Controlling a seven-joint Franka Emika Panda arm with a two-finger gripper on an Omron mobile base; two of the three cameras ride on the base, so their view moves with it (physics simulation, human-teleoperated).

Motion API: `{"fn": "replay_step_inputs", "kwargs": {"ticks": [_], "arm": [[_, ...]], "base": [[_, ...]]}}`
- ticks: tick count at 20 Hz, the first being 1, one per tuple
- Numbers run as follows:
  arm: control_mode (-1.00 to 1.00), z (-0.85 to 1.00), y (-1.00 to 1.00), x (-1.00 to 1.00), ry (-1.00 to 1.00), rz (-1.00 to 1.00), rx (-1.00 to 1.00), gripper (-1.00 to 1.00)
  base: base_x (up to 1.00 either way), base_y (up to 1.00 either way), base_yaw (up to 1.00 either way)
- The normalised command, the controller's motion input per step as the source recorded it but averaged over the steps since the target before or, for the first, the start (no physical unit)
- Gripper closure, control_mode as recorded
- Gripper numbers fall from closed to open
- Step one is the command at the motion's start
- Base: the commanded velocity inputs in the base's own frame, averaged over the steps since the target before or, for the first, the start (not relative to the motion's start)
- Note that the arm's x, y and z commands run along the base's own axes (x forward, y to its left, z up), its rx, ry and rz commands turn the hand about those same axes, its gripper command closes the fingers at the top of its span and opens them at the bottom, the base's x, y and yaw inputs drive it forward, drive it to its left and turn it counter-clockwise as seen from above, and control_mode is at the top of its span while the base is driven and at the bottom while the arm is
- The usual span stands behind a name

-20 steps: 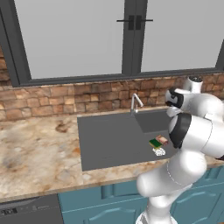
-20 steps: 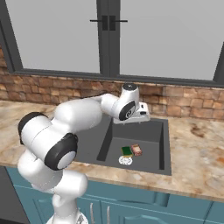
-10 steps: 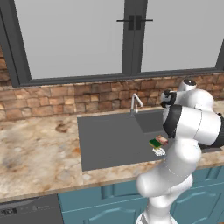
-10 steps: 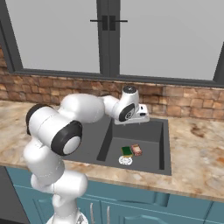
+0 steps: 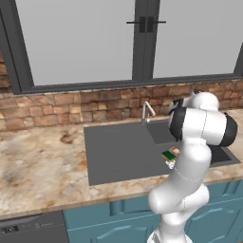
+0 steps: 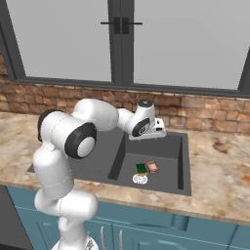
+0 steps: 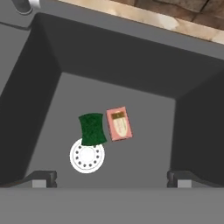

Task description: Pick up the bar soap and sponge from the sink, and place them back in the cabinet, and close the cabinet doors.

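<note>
The sponge (image 7: 92, 129), dark green, lies flat on the floor of the sink (image 7: 48, 83), its lower edge over the white drain (image 7: 87, 155). The pinkish bar soap (image 7: 119, 124) lies right beside it, almost touching. My gripper (image 7: 113, 179) hangs well above them, open, with nothing between its fingertips (image 7: 41, 178). From the right base view the hand (image 6: 155, 128) hovers over the basin's back edge, above the sponge (image 6: 141, 168) and soap (image 6: 153, 167). In the left base view the sponge (image 5: 168, 155) and soap (image 5: 174, 151) peek out beside my arm. The cabinet and the cabinet doors are in view.
A silver faucet (image 5: 148, 111) stands at the sink's back edge, beside the flat drainboard (image 5: 118, 152). A brick wall (image 5: 71, 107) and a large window rise behind the granite counter (image 5: 38, 166). Steep basin walls (image 7: 192, 109) surround the two items.
My arm's elbow and upper links have swung round while the hand stayed over the basin. The gripper has stayed open, and the sponge and soap have not moved.
</note>
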Motion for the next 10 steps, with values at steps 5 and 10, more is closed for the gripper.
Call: {"fn": "replay_step_inputs", "kwargs": {"ticks": [5,10], "arm": [[-1.0,-0.25,0.0,0.24,0.0,0.02,0.0,-1.0],[-1.0,-0.22,0.0,0.11,0.0,0.03,0.0,-1.0]], "base": [[0.0,0.0,0.0],[0.0,0.0,0.0]]}}
